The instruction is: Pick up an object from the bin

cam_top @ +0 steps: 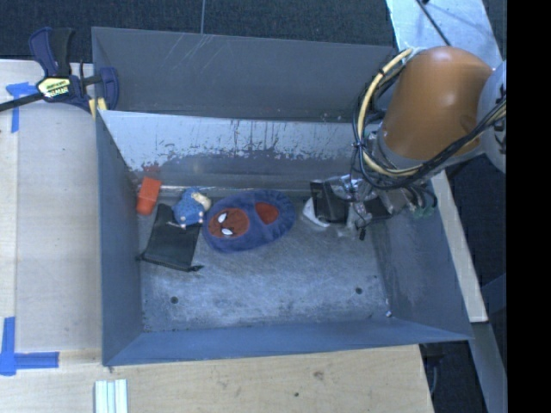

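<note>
Camera view, looking down into the grey metal bin (258, 317): the arm, wearing an orange cover (435, 101) and looped cables at its wrist, is reaching in from the right. It is holding the pincer (327, 205) low over the back right part of the bin floor, close to the rear wall. Whether the pincer is open or closed cannot be told, nor whether it is gripping anything. A small white thing (315, 221) (its kind cannot be made out) is lying just under the pincer's near edge, partly hidden by it. Just to its left a blue soft slipper (250, 222) with red spider-mask patches is resting on the floor. Further left a small blue-and-yellow toy figure (191, 206) is lying against the slipper, an orange block (149, 194) is sitting by the back left corner, and a flat black piece (172, 241) is lying in front of the two.
</note>
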`<state>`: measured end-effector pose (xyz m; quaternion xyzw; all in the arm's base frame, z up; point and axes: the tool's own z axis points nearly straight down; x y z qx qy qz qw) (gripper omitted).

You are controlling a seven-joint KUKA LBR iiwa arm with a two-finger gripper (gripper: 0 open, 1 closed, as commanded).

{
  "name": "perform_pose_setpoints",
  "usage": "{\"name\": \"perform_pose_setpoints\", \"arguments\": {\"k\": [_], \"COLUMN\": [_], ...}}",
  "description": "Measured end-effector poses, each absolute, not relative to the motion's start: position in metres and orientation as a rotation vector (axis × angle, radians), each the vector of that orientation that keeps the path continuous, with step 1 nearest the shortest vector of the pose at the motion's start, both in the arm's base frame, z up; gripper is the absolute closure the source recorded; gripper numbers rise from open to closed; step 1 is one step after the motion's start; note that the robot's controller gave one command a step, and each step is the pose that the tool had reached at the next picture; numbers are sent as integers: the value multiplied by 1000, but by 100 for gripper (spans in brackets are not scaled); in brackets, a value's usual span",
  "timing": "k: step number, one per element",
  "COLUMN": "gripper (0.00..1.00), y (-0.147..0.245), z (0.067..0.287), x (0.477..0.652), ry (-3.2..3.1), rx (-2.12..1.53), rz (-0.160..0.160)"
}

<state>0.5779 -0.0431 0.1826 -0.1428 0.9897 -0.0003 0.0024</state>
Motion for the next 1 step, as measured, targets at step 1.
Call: {"name": "perform_pose_setpoints", "arguments": {"k": [1], "gripper": [100], "y": [-42], "z": [276], "x": [580], "ry": [3107], "rx": [-433], "rz": [-1]}}
